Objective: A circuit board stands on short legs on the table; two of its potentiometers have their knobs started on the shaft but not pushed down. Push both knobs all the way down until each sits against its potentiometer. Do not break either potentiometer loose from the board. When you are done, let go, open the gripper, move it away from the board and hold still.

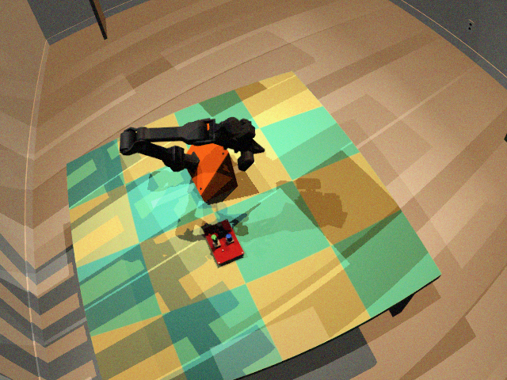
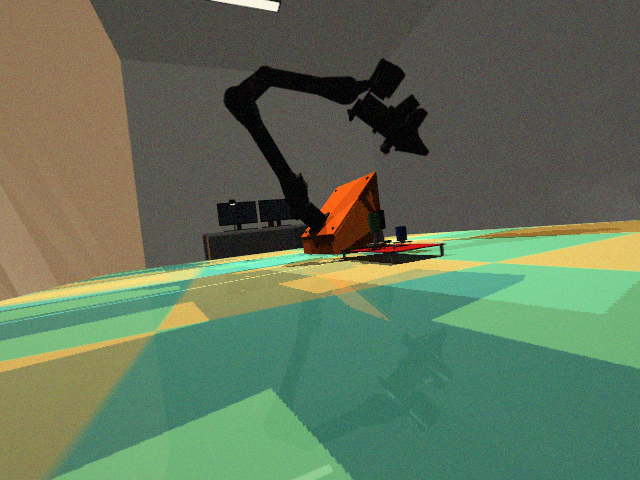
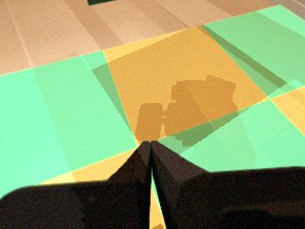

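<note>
Claw [image 1: 261,150] [image 2: 425,153] [image 3: 150,147] fingertips pressed together with nothing between them, I have my gripper high above the table [image 1: 295,261] [image 2: 465,289] [image 3: 62,124], well apart from the work. Its tips point down and outward, and the wrist view shows only patterned tabletop, shadow and wooden floor beyond them, no board.

Below stands the red circuit board [image 1: 229,254] [image 2: 413,248] on short legs, in front of the orange base block [image 1: 207,163] [image 2: 343,211]. Two knobs rise from it: a green one [image 1: 214,237] [image 2: 374,222] and a blue one [image 1: 228,237] [image 2: 400,233]. The green looks taller; I cannot tell how far either has gone down.

My worry is coming down off-centre: a sideways shove could tilt a knob or snap its potentiometer loose. Pushing too hard could do the same. A dark upright part [image 1: 223,229] [image 2: 382,219] stands close behind the knobs and could catch my fingers, and the base block crowds that side, so I would descend straight from above.
</note>
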Action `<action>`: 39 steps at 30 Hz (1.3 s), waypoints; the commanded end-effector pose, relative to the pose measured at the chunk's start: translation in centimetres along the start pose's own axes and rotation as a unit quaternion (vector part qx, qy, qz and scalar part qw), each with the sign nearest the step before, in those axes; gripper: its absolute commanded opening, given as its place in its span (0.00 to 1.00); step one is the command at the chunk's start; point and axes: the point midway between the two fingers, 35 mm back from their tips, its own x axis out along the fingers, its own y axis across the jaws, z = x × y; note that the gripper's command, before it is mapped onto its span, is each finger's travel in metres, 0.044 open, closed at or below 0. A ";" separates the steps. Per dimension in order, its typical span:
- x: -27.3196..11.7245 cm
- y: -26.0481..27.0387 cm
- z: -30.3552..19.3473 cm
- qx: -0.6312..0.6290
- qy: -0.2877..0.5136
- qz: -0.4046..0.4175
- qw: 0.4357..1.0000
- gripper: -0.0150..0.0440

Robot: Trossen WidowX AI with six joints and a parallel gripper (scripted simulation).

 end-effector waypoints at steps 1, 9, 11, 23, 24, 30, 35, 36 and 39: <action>-0.1 -1.9 -1.0 0.045 0.034 -0.017 0.998 0.25; -0.9 -6.1 -3.9 0.143 0.115 -0.060 0.981 0.25; -1.2 -7.1 -4.7 0.167 0.135 -0.071 0.974 0.25; -3.9 -13.0 -10.1 0.298 0.251 -0.143 0.910 0.25; -4.2 -13.5 -10.6 0.308 0.261 -0.149 0.903 0.25; -6.5 -16.1 -13.8 0.361 0.319 -0.191 0.855 0.25; -8.3 -17.9 -16.1 0.393 0.358 -0.221 0.818 0.25; -8.3 -17.9 -16.2 0.394 0.359 -0.222 0.816 0.25; -8.2 -18.0 -16.4 0.394 0.359 -0.222 0.816 0.25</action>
